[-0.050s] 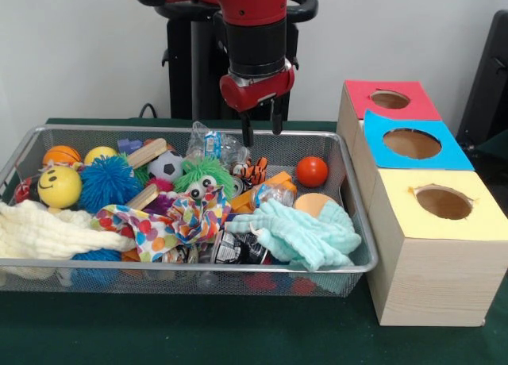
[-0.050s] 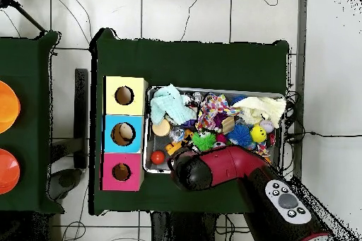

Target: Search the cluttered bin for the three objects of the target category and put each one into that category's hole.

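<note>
Gripper (image 1: 260, 127) hung above the bin's (image 1: 24, 147) far rim, its two fingers apart and empty, right of the crinkled plastic bag (image 1: 208, 145) in the front view. Front view showed the fingers; overhead, the arm (image 2: 226, 167) hid them. Red ball (image 1: 312, 171) lay in the bin's corner nearest the boxes, apart from the mint cloth (image 1: 298, 234). Overhead showed something pale inside the blue box's hole (image 2: 124, 133); red (image 2: 121, 172) and yellow (image 2: 124, 95) holes looked dark. Front view did not show inside them.
</note>
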### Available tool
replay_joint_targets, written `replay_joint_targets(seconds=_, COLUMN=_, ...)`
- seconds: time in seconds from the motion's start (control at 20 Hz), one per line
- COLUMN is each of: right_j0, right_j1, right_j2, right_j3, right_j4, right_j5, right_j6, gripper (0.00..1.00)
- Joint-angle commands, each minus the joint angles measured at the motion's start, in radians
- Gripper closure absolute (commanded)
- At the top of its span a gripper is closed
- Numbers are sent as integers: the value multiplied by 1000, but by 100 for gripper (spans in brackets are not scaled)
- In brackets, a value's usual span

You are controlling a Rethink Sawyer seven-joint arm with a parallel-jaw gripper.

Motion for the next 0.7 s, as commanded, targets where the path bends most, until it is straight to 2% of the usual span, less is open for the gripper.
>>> replay_joint_targets(seconds=0.05, right_j0=-12, right_j1=15, right_j2=10, right_j3=-55, right_j4=-32, right_j5=15, right_j6=13, gripper=0)
replay_joint_targets(seconds=0.7, right_j0=-5, right_j1=11, right_j2=3, right_j3=-38, right_j4=-40, right_j5=-5, right_j6=27, gripper=0)
